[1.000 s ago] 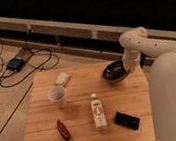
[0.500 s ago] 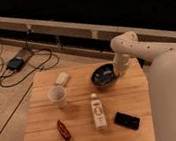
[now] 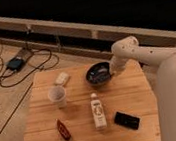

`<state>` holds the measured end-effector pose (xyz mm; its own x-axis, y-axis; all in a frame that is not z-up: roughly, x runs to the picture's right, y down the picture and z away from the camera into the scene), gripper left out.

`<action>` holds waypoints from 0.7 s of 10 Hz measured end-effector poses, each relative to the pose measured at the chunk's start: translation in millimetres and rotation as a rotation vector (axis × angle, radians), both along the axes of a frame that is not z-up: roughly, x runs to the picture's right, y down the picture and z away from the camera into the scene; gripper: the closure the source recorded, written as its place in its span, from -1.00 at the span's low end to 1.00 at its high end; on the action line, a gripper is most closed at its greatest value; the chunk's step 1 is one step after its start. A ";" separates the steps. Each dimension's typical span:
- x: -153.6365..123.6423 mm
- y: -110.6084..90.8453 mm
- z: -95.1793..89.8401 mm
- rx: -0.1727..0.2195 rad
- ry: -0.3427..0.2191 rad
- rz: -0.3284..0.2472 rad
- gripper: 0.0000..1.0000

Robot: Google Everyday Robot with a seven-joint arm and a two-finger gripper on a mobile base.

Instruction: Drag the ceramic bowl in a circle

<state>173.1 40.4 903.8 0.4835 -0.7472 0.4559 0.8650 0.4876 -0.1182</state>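
Note:
The ceramic bowl (image 3: 98, 75) is round, shallow and dark, and sits on the wooden table (image 3: 80, 122) near its far edge, right of centre. My gripper (image 3: 110, 74) is at the bowl's right rim, at the end of the white arm (image 3: 129, 50) that reaches in from the right. The arm hides the rim where the gripper meets it.
A white cup (image 3: 57, 96) stands left of centre. A pale sponge-like block (image 3: 61, 79) lies at the far left. A white bottle (image 3: 98, 111) lies in the middle, a red packet (image 3: 64, 129) front left, a black flat object (image 3: 127, 120) front right. Cables lie on the floor (image 3: 10, 68).
The bowl and the gripper have moved left along the table's far side, from near the right edge toward the middle.

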 end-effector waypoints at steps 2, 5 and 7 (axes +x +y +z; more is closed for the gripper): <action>8.1 9.3 -1.7 0.013 0.002 0.001 -0.50; 23.3 28.0 -9.7 -0.011 0.021 -0.003 -0.60; 20.6 27.6 -9.1 -0.011 0.018 -0.005 -0.60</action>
<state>193.8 68.0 894.7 0.4879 -0.7447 0.4554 0.8652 0.4816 -0.1393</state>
